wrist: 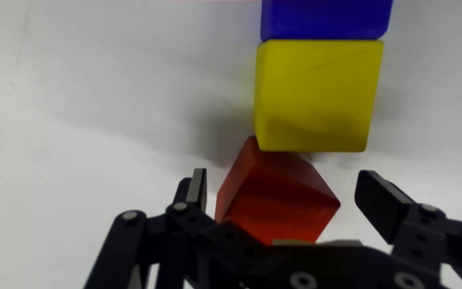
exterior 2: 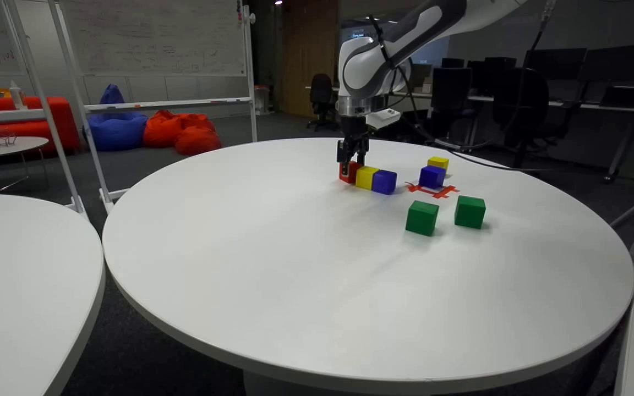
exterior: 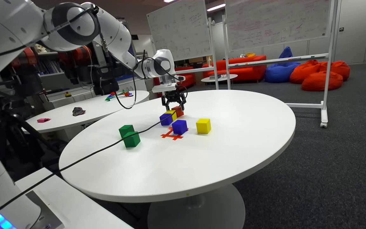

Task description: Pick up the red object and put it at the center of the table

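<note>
The red object, a red block [wrist: 279,208], rests on the round white table [exterior: 253,152]. It sits turned at an angle, a corner by the yellow block [wrist: 315,96] beside it. My gripper [wrist: 282,184] is lowered around it and open, one finger on either side. In the wrist view, white gaps show between the block and both fingertips, so nothing is gripped. The gripper's body hides the block's near edge there. Both exterior views show the gripper [exterior: 174,106] pointing down at the red block [exterior 2: 353,172], the last in a short row.
A blue block [wrist: 327,18] adjoins the yellow one, continuing the row. Close by lie red tape marks [exterior: 172,136] with another blue block [exterior: 179,127] and a second yellow block [exterior: 203,126]. Two green blocks [exterior 2: 421,218] stand apart. A black cable [exterior: 106,148] crosses in front of the camera.
</note>
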`<state>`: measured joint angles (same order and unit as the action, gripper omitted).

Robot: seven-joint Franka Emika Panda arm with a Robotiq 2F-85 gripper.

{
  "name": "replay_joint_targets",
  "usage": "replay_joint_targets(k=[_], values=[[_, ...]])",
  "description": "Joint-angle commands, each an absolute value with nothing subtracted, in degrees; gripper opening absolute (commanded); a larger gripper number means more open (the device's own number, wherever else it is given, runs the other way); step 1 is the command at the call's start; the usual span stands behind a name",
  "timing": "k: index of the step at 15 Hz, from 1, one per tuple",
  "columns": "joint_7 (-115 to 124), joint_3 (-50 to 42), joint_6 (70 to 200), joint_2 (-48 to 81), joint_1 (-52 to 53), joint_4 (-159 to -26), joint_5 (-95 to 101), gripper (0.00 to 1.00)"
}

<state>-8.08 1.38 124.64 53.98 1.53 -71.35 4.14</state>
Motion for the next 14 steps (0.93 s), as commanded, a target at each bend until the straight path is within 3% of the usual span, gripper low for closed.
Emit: replay_joint_targets(k=[1, 6, 7, 8, 13, 14], values=[[-8.02, 1.34, 124.27, 54.18, 1.61, -71.01, 4.32, 1.0], [-6.87, 1.06, 124.59, 54.45, 1.72, -70.94, 4.24, 1.0], [-6.85, 1.05, 124.7, 54.47, 1.73, -70.99, 4.24, 0.75], [-7.04, 1.09, 124.69, 54.46, 1.72, -71.04, 4.29, 0.74], [-7.27, 1.03, 124.58, 54.59, 1.8, -71.05, 4.51, 0.37], [-7.26, 1.02, 124.6, 54.58, 1.82, -71.07, 4.52, 0.36]])
